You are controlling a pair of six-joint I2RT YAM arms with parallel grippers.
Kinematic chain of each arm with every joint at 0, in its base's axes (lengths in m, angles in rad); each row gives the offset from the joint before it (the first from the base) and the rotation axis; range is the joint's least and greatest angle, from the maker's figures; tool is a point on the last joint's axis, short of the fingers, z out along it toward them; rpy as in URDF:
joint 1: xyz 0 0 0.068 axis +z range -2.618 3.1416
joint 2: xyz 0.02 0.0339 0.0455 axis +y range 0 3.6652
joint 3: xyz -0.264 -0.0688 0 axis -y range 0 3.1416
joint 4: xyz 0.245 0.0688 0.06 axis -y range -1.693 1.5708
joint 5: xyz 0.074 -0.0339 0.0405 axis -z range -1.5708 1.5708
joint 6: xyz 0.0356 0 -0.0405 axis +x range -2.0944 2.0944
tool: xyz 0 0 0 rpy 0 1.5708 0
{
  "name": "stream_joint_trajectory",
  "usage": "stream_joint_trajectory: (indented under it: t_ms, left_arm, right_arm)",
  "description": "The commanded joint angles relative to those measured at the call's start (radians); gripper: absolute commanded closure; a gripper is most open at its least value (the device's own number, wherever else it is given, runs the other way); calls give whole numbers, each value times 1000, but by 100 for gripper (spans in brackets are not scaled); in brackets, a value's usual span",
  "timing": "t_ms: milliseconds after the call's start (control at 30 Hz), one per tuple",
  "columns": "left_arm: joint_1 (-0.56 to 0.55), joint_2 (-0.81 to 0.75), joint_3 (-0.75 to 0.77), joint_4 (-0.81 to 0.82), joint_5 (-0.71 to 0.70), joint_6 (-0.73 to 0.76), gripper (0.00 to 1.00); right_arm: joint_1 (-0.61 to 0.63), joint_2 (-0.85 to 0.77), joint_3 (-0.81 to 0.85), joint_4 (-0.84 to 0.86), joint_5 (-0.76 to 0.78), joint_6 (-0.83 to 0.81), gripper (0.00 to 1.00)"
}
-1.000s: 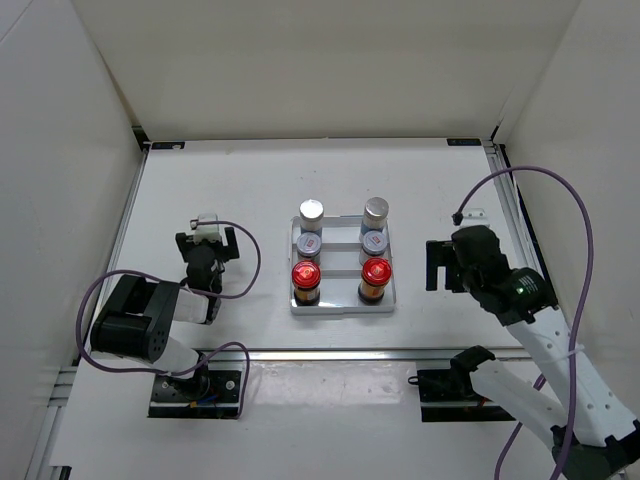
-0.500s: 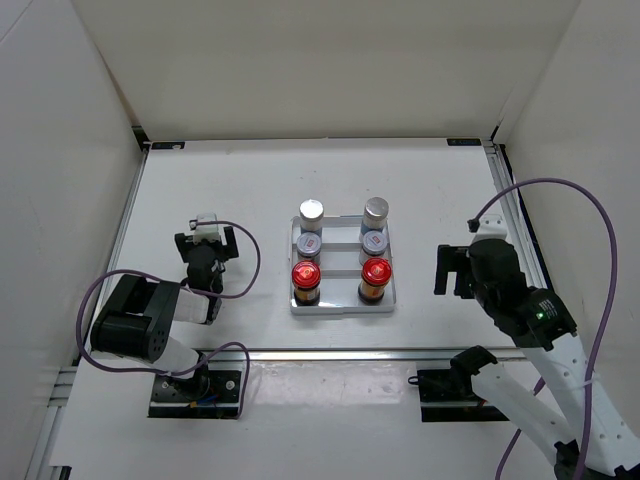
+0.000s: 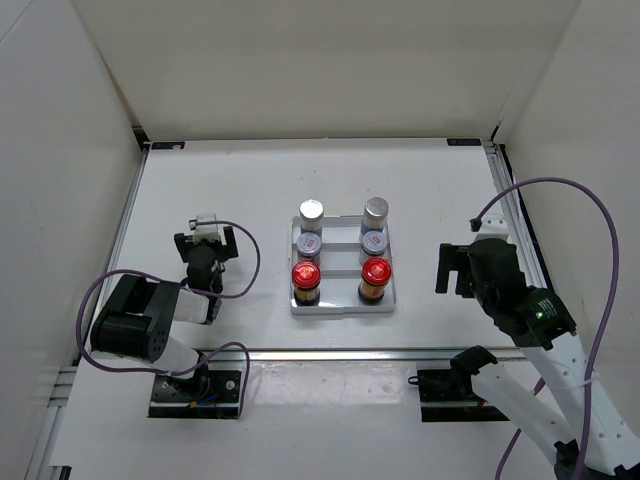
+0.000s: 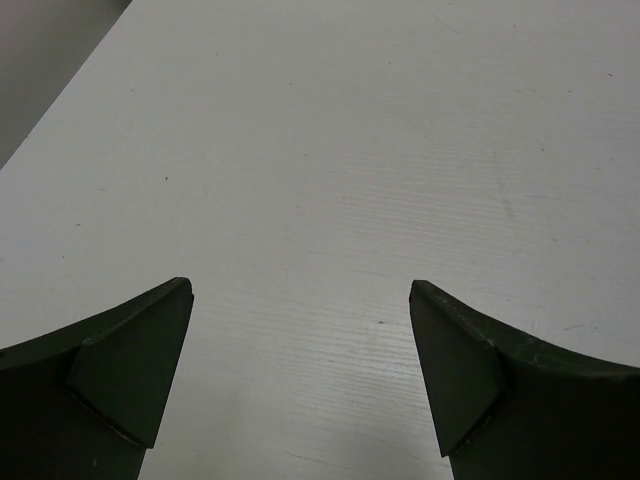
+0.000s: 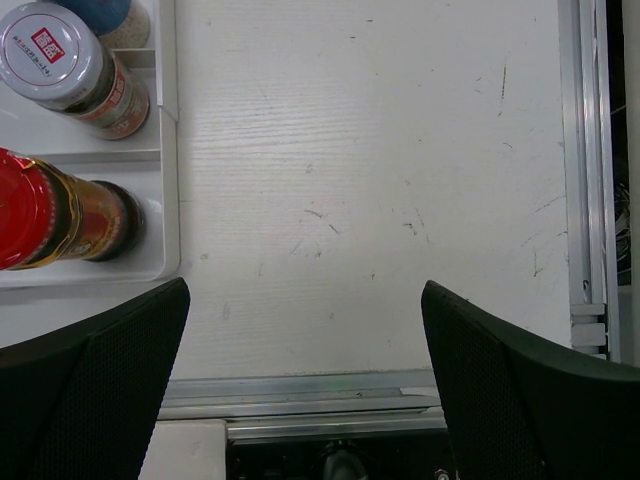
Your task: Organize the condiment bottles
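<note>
**Rows complete: retreat without a nudge**

White ridged rectangular plastic tray (image 3: 341,304) sits mid-table. Left gripper (image 3: 206,241) at its 9 o'clock and right gripper (image 3: 445,270) at 3 gape wide, empty. Six cylindrical condiment bottles (image 3: 374,242) fill it: tall silver-capped pair (image 3: 312,210) at 12, short grey-capped pair (image 3: 309,243) mid, red-capped pair (image 3: 306,275) at 6. Likely best: withdraw high, touching nothing.

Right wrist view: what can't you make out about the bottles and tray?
- Red bottle: cap partly cut off by the left edge.
- Far bottle: mostly cut off by the top edge.
- Silver-cap bottle: cap print too small to read.
- Tray: only its right side shows; the rest lies beyond the left edge.
</note>
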Motion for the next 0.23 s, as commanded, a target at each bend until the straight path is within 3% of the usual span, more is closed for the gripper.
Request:
stream_joint_trajectory:
  t_ms: [0, 200]
  left_arm:
    - [-5, -5, 11, 26, -10, 0, 0]
    - [-5, -5, 11, 26, -10, 0, 0]
  right_arm:
    - [4, 11, -7, 25, 23, 7, 0]
    - [4, 42, 2, 15, 23, 7, 0]
